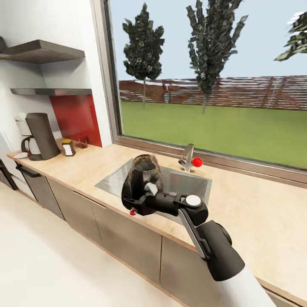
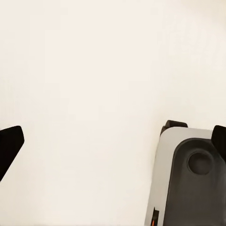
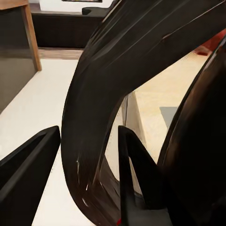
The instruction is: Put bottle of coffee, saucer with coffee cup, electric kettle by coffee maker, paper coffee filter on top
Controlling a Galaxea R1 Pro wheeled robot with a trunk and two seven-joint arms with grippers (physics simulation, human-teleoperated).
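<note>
A dark electric kettle [image 1: 143, 178] hangs above the near left part of the sink, with my right gripper [image 1: 147, 199] shut on its handle. In the right wrist view the curved black handle [image 3: 94, 117] runs between the two fingers [image 3: 28, 174], and the gripper [image 3: 87, 160] is closed around it. The dark coffee maker [image 1: 40, 136] stands far left on the wooden countertop [image 1: 256, 204]. A flat white disc [image 1: 20, 155] lies beside it, perhaps the saucer. My left gripper [image 2: 113, 143] is open over pale floor, holding nothing.
The steel sink [image 1: 183, 184] has a faucet [image 1: 187, 157] with a red knob. A small yellow-topped object [image 1: 68, 147] stands right of the coffee maker. Two grey wall shelves [image 1: 47, 52] hang above it. A big window backs the counter. Part of my grey base [image 2: 188, 179] is below the left gripper.
</note>
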